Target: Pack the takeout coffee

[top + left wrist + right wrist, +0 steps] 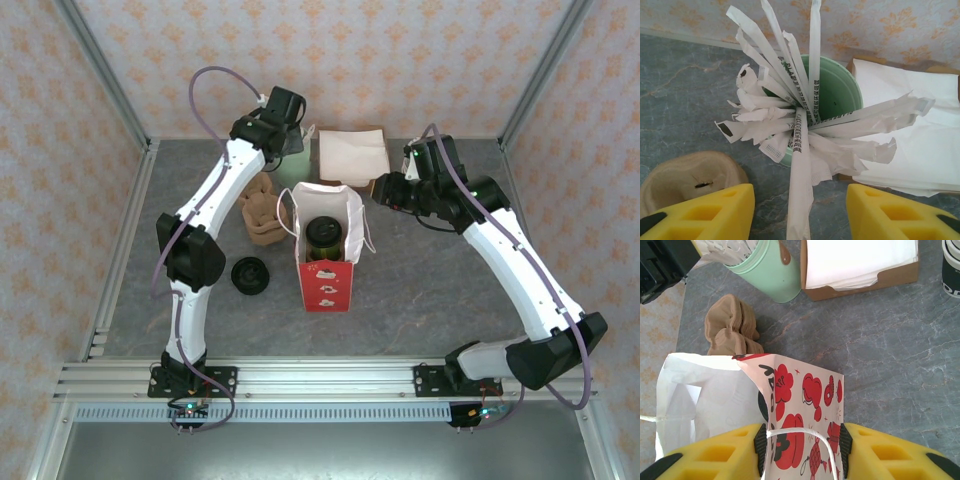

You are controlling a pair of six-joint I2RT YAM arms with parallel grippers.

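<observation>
From above, the takeout coffee [324, 237] stands upright inside the red-and-white bag [325, 290] in the middle of the tabletop [450, 290].

Left wrist: the left gripper [800, 214] hangs open over a mint cup [840, 90] of wrapped utensils [765, 115].

Right wrist: the right gripper [801, 447] has its fingers apart, near the bag's rim and string handle [805, 432].

High rear overhead view of the whole table [430, 290]; both wrist views close, downward (mint cup [770, 270] in each).
</observation>
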